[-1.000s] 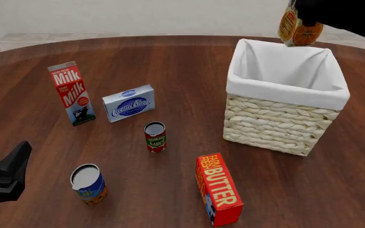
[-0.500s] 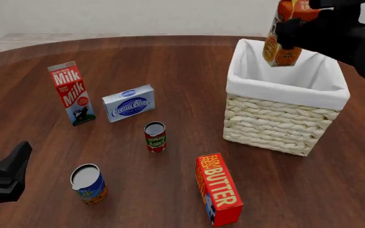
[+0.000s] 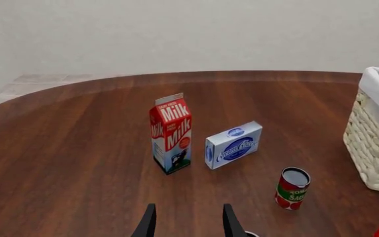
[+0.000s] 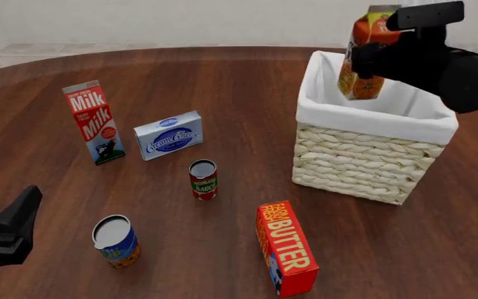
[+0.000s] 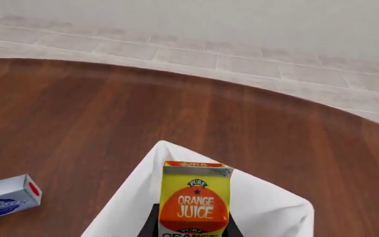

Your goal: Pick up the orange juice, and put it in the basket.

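Note:
My right gripper (image 4: pixel 370 62) is shut on the orange juice (image 4: pixel 361 51), an orange and yellow gable-top carton, held upright over the basket (image 4: pixel 363 159) with its lower end below the far rim. In the right wrist view the carton (image 5: pixel 195 200) fills the space between the fingers, with the basket's white liner (image 5: pixel 272 207) beneath it. The basket is a cream wicker square with a white cloth liner, at the right of the table. Its side shows in the left wrist view (image 3: pixel 377 153). My left gripper (image 3: pixel 188 222) is open and empty, low at the near left (image 4: pixel 10 233).
A red-white milk carton (image 4: pixel 94 121) and a blue cream cheese box (image 4: pixel 168 134) stand at the left. A tomato sauce can (image 4: pixel 203 179) stands mid-table, another can (image 4: pixel 114 240) near the left gripper, and a red BUTTER box (image 4: pixel 286 248) in front of the basket.
My right gripper has carried the orange juice down and towards me, from above the basket's far rim to partly inside its opening. The left arm has not moved.

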You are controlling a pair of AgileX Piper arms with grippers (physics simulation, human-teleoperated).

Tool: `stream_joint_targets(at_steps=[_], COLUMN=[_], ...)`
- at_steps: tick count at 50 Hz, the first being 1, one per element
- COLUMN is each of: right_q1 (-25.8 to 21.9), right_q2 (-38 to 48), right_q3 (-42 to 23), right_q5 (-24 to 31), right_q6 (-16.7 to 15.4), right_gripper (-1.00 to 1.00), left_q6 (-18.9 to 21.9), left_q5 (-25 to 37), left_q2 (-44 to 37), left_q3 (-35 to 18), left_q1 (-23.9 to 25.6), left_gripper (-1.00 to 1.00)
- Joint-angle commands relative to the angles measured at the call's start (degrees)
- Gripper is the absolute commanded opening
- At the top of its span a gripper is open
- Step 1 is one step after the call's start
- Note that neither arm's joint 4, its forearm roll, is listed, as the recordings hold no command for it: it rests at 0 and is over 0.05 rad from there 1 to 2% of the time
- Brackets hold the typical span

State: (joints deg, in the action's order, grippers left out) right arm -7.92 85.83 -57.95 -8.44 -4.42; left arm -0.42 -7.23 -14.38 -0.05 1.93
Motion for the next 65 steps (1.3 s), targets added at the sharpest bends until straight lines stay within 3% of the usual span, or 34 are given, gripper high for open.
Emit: stream_joint_targets(at_steps=[1,42,43,65], right_q1=[-0.2,0.0,-0.1,0.6], right_q2=[0.8,0.5,0.4,-2.1], right_q3=[0.3,2.5,2.6,2.7], right_q5=[-0.9,-1.8,-1.9,-1.0], right_q6=[0.7,0.3,0.3,-0.5], right_gripper=[-1.00,-1.00,1.00,1.00], left_q6=[0.0,0.2,0.2,0.2], left_q5=[-0.2,-0.2,-0.1,-0.2], left_q2=[-0.2,-0.3,-0.2,-0.3], left_q3=[0.0,0.0,0.0,0.0], left_q1=[0.0,0.2,0.2,0.2], left_gripper=[1.00,1.00,1.00,1.00])
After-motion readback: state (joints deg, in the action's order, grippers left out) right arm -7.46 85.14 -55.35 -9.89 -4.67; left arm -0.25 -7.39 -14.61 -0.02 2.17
